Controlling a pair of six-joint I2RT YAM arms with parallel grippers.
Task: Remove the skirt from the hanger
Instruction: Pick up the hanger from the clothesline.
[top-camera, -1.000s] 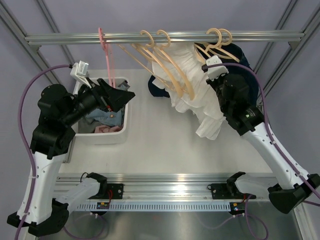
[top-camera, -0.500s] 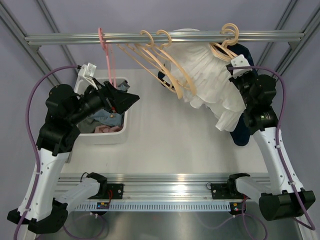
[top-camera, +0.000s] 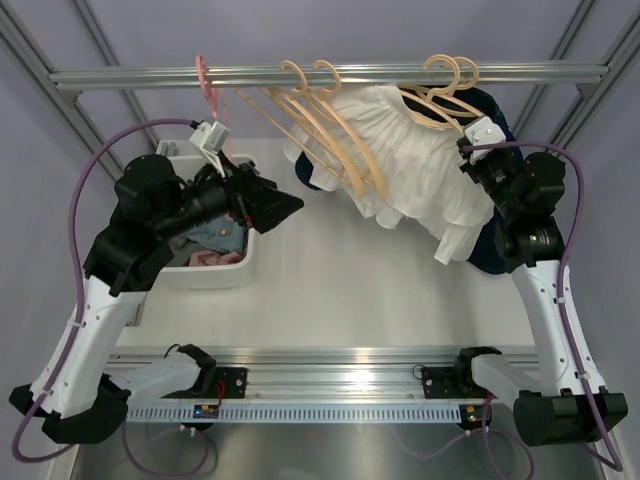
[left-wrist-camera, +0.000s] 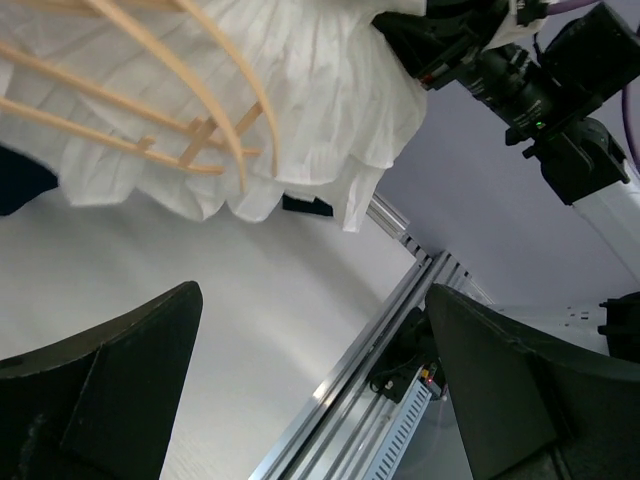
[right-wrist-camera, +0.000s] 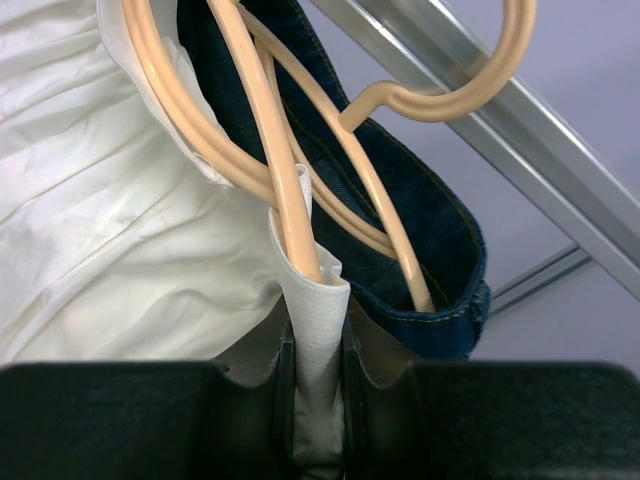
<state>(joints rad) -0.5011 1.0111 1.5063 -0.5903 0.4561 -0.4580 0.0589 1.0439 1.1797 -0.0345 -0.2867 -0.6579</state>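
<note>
Left hand (top-camera: 272, 205) has edged rightward to the bin's right rim, jaws wide open, carrying nothing, facing the skirt's hem. Right hand (right-wrist-camera: 318, 420) has dragged the white skirt (top-camera: 420, 185) rightward under the rail (top-camera: 150, 77). It's clamped on the waistband where the hanger (right-wrist-camera: 262, 140) arm enters it. Progress: early. Waistband sits on the hanger, hook on the rail. Left, I'd judge: slip waistband off both arms, pull skirt clear

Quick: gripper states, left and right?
Left gripper: open, empty.
Right gripper: closed on the skirt waistband.
</note>
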